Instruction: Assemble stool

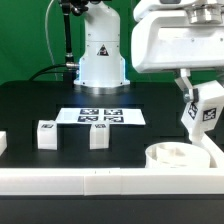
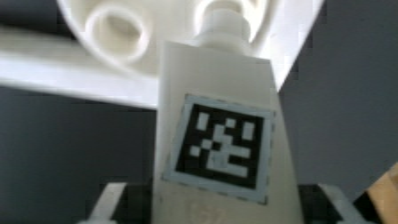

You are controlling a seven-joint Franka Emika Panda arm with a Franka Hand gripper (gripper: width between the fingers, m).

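My gripper (image 1: 199,108) is shut on a white stool leg (image 1: 206,113) with a black-and-white marker tag and holds it in the air, tilted, above the round white seat (image 1: 180,156) at the exterior view's right. In the wrist view the leg (image 2: 222,120) fills the middle between my gripper (image 2: 217,205), its peg end pointing at the seat (image 2: 134,40) and one of its round holes. Two more tagged legs (image 1: 46,134) (image 1: 98,134) stand on the black table at the left and centre.
The marker board (image 1: 100,116) lies flat behind the two standing legs. A long white border rail (image 1: 100,182) runs along the table's front edge. A white part (image 1: 3,143) pokes in at the left edge. The robot base (image 1: 102,55) stands at the back.
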